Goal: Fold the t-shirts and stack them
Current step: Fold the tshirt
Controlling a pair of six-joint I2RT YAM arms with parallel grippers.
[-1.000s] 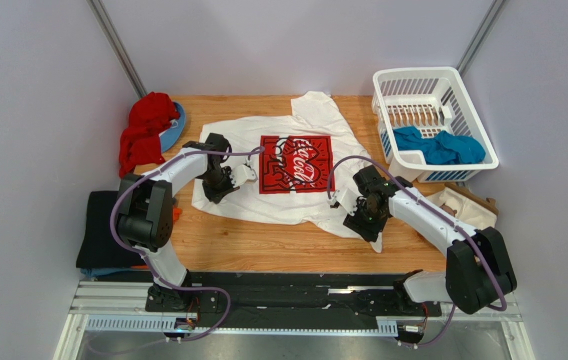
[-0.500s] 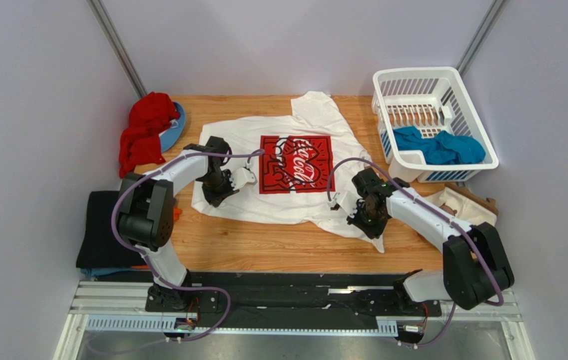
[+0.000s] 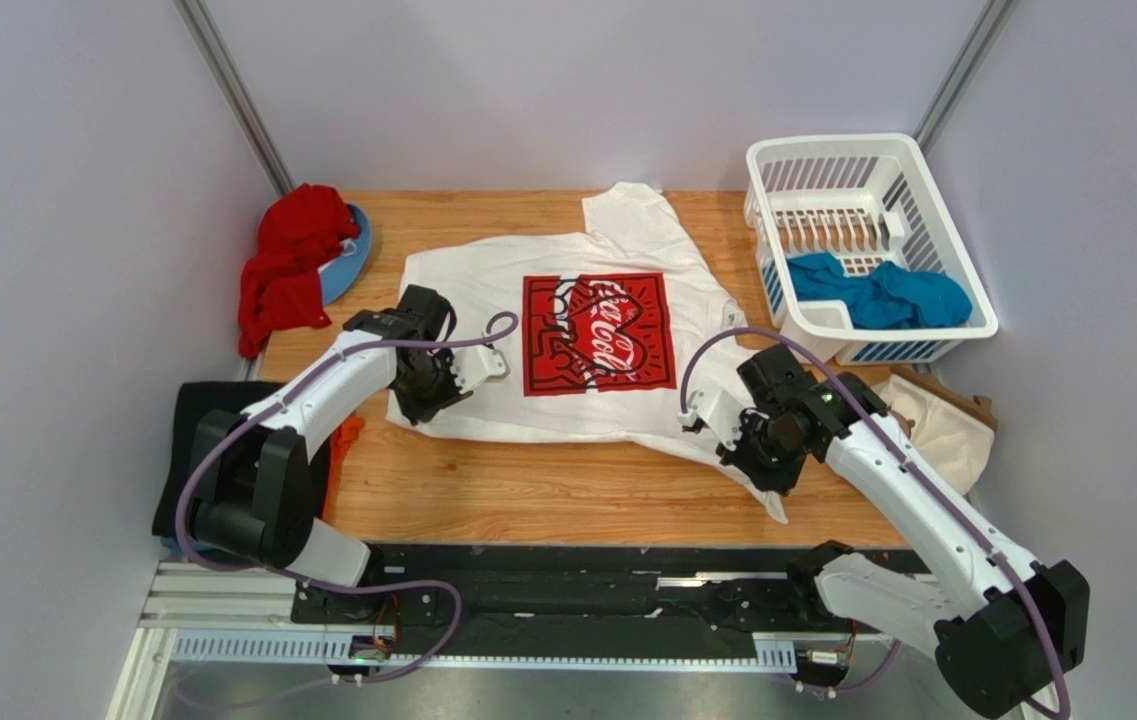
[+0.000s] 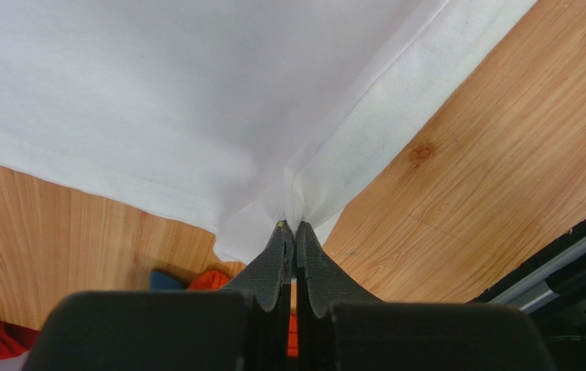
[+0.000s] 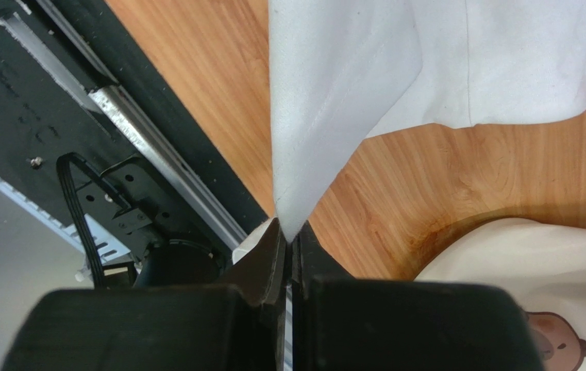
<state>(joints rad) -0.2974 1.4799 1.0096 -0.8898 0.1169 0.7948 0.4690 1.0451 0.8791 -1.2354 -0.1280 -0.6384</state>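
Top external: basket point(image 3: 830, 144) (teal t-shirt point(image 3: 890, 296)) beside white t-shirt point(image 3: 469, 270).

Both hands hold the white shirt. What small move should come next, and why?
Probably draw the hands slightly apart to tauten the shirt before folding. The left hand is shut on a bottom corner and the right hand on the near sleeve of the white cloth t-shirt with the red square print, which lies print-up with its near edge running unevenly toward the near sleeve.
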